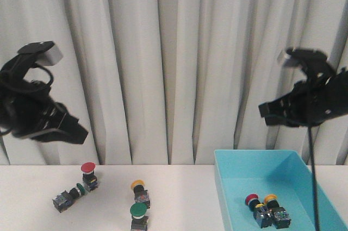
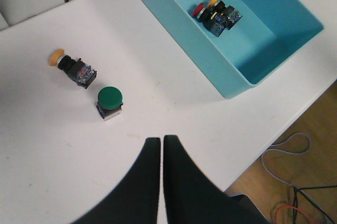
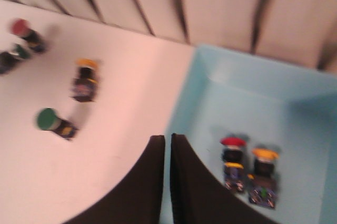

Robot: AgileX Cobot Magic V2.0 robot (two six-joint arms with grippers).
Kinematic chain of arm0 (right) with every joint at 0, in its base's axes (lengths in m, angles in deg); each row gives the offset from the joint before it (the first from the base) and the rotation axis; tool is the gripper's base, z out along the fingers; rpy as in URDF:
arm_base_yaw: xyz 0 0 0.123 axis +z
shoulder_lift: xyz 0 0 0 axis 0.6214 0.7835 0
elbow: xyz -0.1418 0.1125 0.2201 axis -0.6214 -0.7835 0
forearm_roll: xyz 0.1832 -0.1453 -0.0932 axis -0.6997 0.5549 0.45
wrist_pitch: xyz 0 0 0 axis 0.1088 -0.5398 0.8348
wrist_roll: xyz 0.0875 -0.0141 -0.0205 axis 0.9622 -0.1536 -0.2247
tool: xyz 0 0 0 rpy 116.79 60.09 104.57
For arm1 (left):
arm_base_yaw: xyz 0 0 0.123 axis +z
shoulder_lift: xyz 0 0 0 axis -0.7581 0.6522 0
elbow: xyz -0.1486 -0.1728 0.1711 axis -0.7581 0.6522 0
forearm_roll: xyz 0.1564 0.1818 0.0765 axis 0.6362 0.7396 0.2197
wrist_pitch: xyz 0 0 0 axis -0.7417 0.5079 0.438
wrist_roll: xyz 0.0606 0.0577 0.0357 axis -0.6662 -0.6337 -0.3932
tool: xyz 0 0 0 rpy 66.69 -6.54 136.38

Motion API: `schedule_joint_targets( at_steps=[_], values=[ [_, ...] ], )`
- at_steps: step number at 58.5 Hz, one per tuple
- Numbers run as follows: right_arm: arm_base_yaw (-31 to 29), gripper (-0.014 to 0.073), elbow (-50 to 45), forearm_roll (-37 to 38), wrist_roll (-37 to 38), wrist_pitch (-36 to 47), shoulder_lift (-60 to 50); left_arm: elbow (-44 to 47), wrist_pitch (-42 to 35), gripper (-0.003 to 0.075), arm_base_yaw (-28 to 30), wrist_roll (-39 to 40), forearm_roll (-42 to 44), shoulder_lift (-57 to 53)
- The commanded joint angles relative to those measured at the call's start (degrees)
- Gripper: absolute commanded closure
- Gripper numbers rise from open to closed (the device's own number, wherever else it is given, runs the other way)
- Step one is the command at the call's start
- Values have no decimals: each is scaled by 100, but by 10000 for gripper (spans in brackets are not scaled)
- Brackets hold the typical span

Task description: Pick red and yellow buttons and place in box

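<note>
No readable writing. Smooth turquoise plastic box [image 1: 234, 187] holding red button [image 1: 251, 200] and yellow button [image 1: 270, 198], round caps. Left gripper [image 2: 161, 147] and right gripper [image 3: 167, 145] closed, empty.

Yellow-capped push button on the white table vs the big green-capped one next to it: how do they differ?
The yellow-capped push button lies on its side, cap pointing sideways; the green-capped push button stands upright, cap facing up. The yellow cap looks smaller than the broad green one. The yellow one's body looks dark, the green one's too. Both sit on the white table, outside the turquoise plastic bin, apart from each other.
</note>
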State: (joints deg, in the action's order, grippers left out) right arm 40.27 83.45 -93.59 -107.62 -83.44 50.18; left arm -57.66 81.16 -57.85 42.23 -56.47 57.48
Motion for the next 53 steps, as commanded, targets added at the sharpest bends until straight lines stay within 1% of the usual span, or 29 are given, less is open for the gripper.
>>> schedule_joint_targets(
  at_steps=[1,9,13,16,21,27,34,40,45,48,53],
  values=[
    [-8,601,157,-501,-515,7,-742,571,-656,727,-19,53,-175,-776],
    [-8,599,103,-731,-858,-116,-1556,1866,-1451,727,-19,4,-175,-1716],
    [-8,598,-216,-833,-1054,52,-2066,2617,-1932,727,-19,4,-175,-2270],
    [-8,598,-623,-915,-1181,253,-2472,3143,-2288,727,-19,4,-175,-2658],
    [-8,598,-1682,-1062,-1416,785,-3285,4052,-2956,727,-19,22,-183,-3334],
    [-8,598,-3057,-1135,-1740,1367,-4223,4922,-3501,727,-19,22,-183,-4007],
    [-8,598,-4575,-1129,-1859,1877,-5216,5643,-3809,727,-19,22,-183,-4683],
    [-8,598,-5715,-1129,-1871,2364,-5944,6158,-4321,727,-19,70,-237,-5114],
    [-8,598,-6438,-1129,-1871,2616,-6431,6499,-4783,727,-19,171,-230,-5364],
    [-8,598,-6809,-1129,-1866,2684,-6652,6636,-4929,727,-19,159,-223,-5483],
    [-8,598,-7176,-1135,-1866,2697,-6964,6755,-4995,727,-19,159,-223,-5561]
  ],
)
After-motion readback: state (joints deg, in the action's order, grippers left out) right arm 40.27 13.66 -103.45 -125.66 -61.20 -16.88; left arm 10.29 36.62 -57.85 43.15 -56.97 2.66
